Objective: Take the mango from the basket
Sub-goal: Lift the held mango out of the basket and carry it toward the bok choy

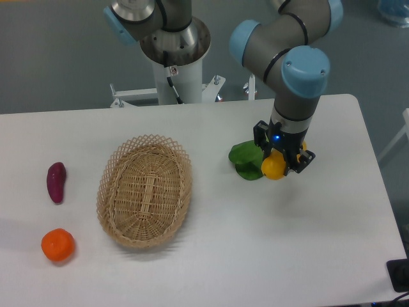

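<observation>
We see the gripper [282, 163] at the right of the white table [255, 256], pointing down from the arm [287, 57], with its jaws clamped on the mango [274, 167]. The yellow lower end of the fruit shows between and below the dark fingers [298, 162], and a bit more at the gripper's right side; the rest is hidden behind the gripper body, where a small blue light glows. The mango is well apart from the basket [145, 190] — it hangs to the right of it, just beside a green leafy thing [246, 160] that lies flat on the table. The mango's left edge overlaps or touches that green thing in our view; the fruit hangs above the table, but we cannot tell how far.

The basket lies left of centre, an oval of light tan wicker with an open lattice rim, its long axis running roughly away from us and slightly tilted to the right. We see only its woven bottom inside.

Further left, near the table's edge, lies a small purple sweet potato [56, 182], lengthwise and upright in our view. Below it, nearer to us, sits a round orange [58, 245]. Both are apart from the basket and from each other.

Behind the table stands the arm's pale column [174, 70] — its base bolted to a frame at the far edge.
</observation>
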